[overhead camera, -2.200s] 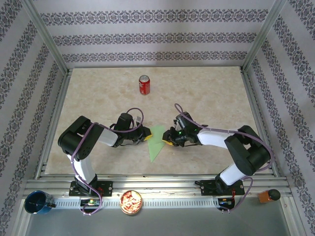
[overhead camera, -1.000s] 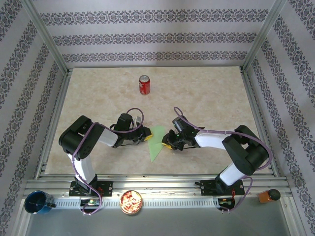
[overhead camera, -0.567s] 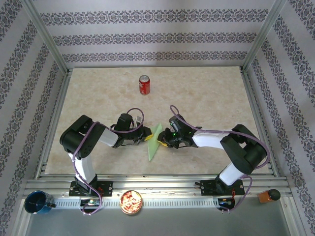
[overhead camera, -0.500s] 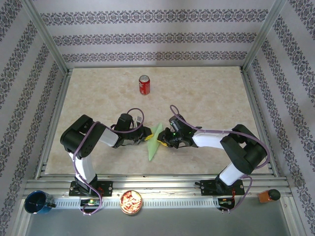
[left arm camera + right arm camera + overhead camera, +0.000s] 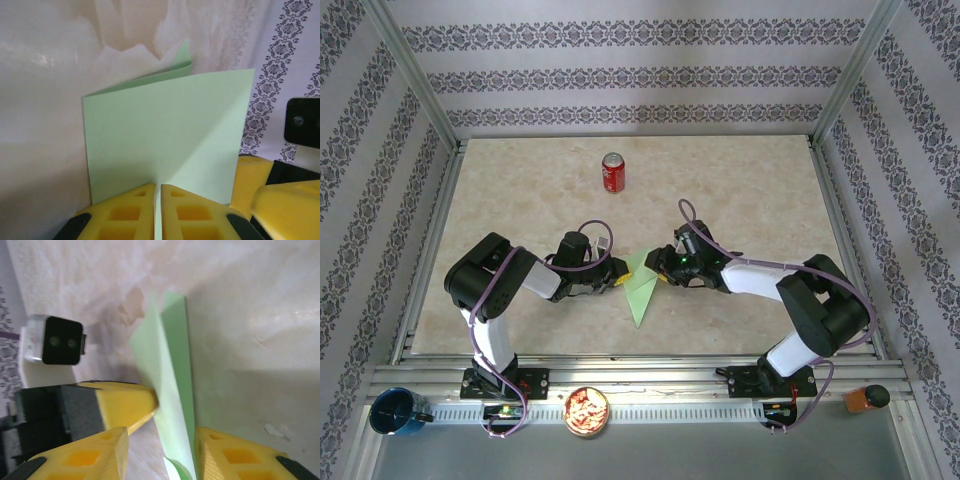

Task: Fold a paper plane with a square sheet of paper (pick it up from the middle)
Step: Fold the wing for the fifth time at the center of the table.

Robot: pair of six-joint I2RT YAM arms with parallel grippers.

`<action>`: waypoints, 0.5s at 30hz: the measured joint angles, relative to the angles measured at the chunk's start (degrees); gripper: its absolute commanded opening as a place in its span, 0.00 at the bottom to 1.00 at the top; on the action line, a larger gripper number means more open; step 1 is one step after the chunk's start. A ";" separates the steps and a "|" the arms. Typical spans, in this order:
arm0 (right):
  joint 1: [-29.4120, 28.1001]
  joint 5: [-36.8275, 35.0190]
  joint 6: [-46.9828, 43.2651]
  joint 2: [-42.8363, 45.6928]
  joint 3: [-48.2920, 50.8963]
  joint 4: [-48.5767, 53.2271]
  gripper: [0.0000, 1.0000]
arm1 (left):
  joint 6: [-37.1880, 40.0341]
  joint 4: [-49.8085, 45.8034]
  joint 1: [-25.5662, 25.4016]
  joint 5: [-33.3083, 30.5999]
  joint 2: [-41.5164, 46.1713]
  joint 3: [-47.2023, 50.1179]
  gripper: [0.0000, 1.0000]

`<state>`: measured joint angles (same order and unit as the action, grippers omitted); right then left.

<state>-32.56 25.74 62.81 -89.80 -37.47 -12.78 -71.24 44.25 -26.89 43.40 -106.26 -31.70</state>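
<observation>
The square sheet of paper point(image 5: 642, 288) is light green and creased into a pointed triangular shape, its tip toward the near edge of the table point(image 5: 740, 200). My left gripper point(image 5: 618, 281) is shut on the sheet's left edge. In the left wrist view the two yellow fingers point(image 5: 125, 212) pinch the paper point(image 5: 165, 125), which stands up in front of them. My right gripper point(image 5: 664, 271) sits at the sheet's right side. In the right wrist view its jaws point(image 5: 160, 452) stand apart, with the folded paper point(image 5: 167, 375) running between them close to the right finger point(image 5: 240, 457).
A red can point(image 5: 612, 172) stands at the back of the table. Along the front rail are a blue cup point(image 5: 392, 411), a bowl of snacks point(image 5: 586, 410) and an orange object point(image 5: 865, 398). Patterned walls and metal posts enclose the table.
My right gripper had pushed the sheet's right side over to the left. It has now opened and drawn back to the right, and the paper has spread wider again. The left gripper kept its grip.
</observation>
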 measured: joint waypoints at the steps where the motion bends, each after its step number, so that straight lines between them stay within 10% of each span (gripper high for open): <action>1: 0.48 0.79 -0.07 -0.24 0.09 -1.05 0.41 | 0.00 0.02 0.00 0.00 0.00 0.00 0.11; 15: 3.08 8.90 -3.10 -5.64 0.04 -6.19 0.18 | 0.70 -0.35 0.00 -0.02 0.13 0.00 0.11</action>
<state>-29.47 34.63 59.70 -95.44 -37.43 -18.96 -70.54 43.90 -26.89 43.38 -106.13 -31.70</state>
